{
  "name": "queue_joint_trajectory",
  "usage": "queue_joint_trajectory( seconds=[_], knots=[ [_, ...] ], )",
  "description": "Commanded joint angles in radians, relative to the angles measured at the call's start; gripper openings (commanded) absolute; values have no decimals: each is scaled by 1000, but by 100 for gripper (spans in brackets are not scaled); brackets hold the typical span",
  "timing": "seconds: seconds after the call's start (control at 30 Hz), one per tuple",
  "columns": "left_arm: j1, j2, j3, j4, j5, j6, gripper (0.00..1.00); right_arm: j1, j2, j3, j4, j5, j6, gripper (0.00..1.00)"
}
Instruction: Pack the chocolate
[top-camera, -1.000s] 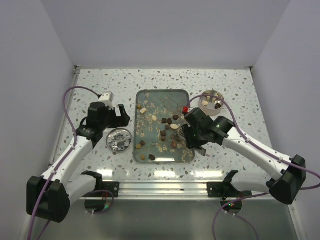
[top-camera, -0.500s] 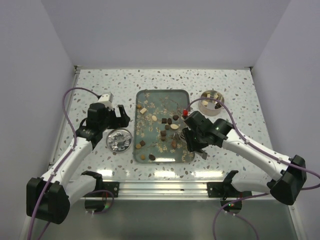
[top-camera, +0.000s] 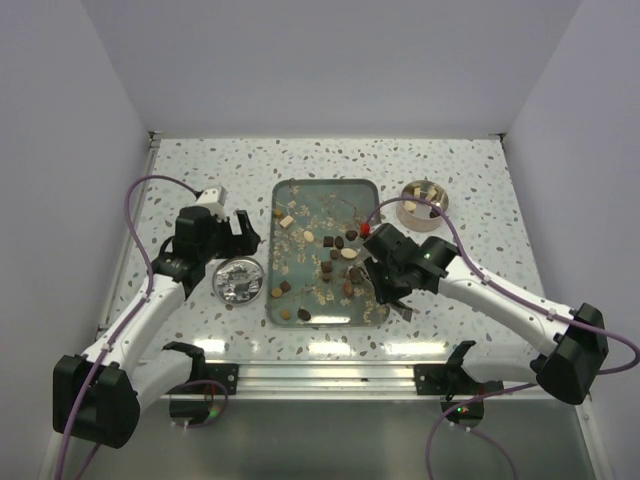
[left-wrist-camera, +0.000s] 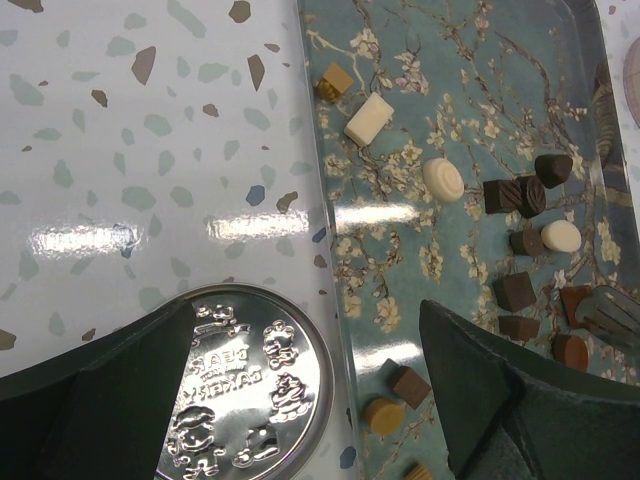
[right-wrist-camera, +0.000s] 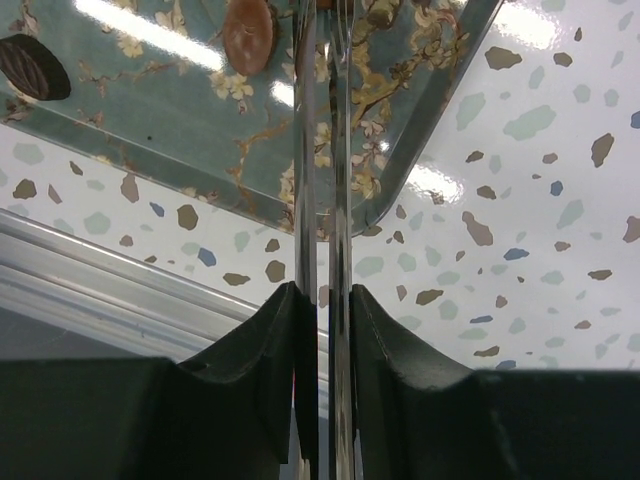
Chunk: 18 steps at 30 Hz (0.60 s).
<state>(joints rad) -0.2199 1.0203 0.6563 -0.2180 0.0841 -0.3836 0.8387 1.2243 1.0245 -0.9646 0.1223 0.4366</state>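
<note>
The chocolate (top-camera: 335, 255) lies scattered as dark cubes and rounds and cream pieces on the teal flowered tray (top-camera: 325, 183); some more sits in the round box (top-camera: 423, 203) at the back right. My right gripper (top-camera: 383, 284) is shut on metal tongs (right-wrist-camera: 322, 150), whose blades reach over the tray's near right corner (right-wrist-camera: 200, 150), close to a brown oval chocolate (right-wrist-camera: 248, 35). My left gripper (top-camera: 243, 229) is open and empty. In its wrist view it (left-wrist-camera: 305, 330) straddles the silver lid (left-wrist-camera: 245, 400) and the tray's left edge (left-wrist-camera: 335, 250), above brown and tan pieces (left-wrist-camera: 408, 385).
The embossed silver lid (top-camera: 240, 279) lies left of the tray. Pale blossoms are printed on the tray among the chocolates. An aluminium rail (top-camera: 330, 377) runs along the table's near edge. The tongs' tip shows at the right in the left wrist view (left-wrist-camera: 610, 310).
My right arm has barely moved, keeping the tongs over the tray's right part. The left arm has not moved.
</note>
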Motion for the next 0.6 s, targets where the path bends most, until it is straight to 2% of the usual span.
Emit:
queue_joint_trajectory(
  seconds=[0.0,0.2,0.57],
  knots=[
    [5,-15,-4,12,2,-11,100,3,10,57,12,40,2,24],
    [4,-6,-3,16,3,-8,100,5,59,195,-17,111,-15,23],
    [4,-5,5,12,0,8,100,-47,262,390,18,172,-121,22]
  ],
)
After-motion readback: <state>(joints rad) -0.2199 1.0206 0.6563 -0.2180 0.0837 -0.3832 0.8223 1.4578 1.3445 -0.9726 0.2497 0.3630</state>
